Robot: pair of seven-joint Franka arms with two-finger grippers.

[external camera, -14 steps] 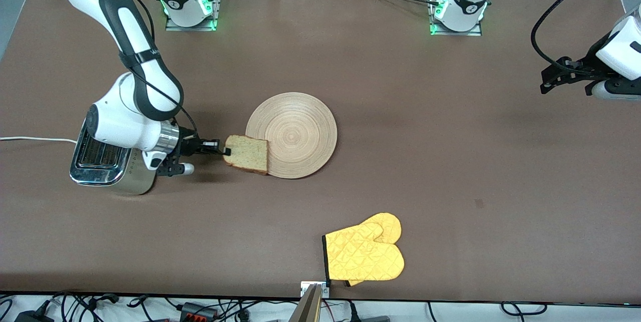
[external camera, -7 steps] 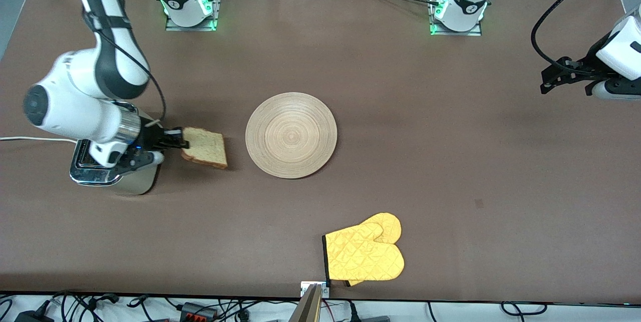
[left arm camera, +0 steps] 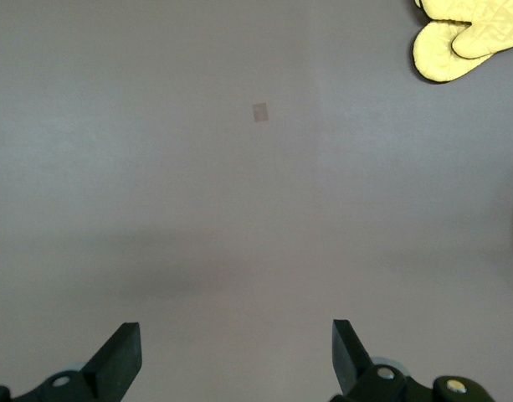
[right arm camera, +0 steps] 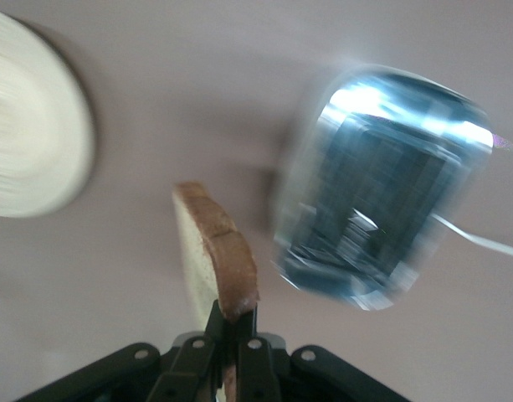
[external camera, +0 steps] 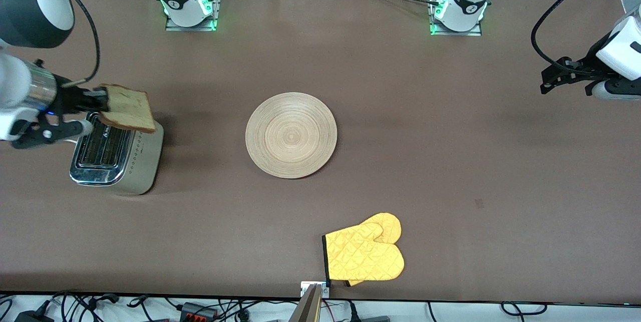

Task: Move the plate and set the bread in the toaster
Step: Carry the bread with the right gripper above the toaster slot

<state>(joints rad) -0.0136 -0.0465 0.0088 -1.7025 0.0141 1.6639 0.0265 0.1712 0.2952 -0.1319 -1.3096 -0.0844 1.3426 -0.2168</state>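
My right gripper (external camera: 101, 99) is shut on one edge of the bread (external camera: 127, 108), a tan slice with a dark crust, and holds it in the air over the silver toaster (external camera: 112, 154) at the right arm's end of the table. In the right wrist view the bread (right arm camera: 216, 255) stands edge-on in the gripper (right arm camera: 234, 322), with the blurred toaster (right arm camera: 382, 218) beside it and the plate (right arm camera: 26, 142) farther off. The light-wood plate (external camera: 291, 134) lies bare at mid-table. My left gripper (external camera: 548, 80) waits open over the left arm's end; it also shows in the left wrist view (left arm camera: 236, 347).
A yellow oven mitt (external camera: 365, 255) lies near the table edge closest to the front camera, and shows in the left wrist view (left arm camera: 465, 38). A white cord (external camera: 30, 139) runs off the table from the toaster. A small dark mark (external camera: 479, 204) is on the brown tabletop.
My right gripper has lifted the bread off the plate's edge and carried it up and toward the right arm's end, to above the toaster. The left arm has not moved.
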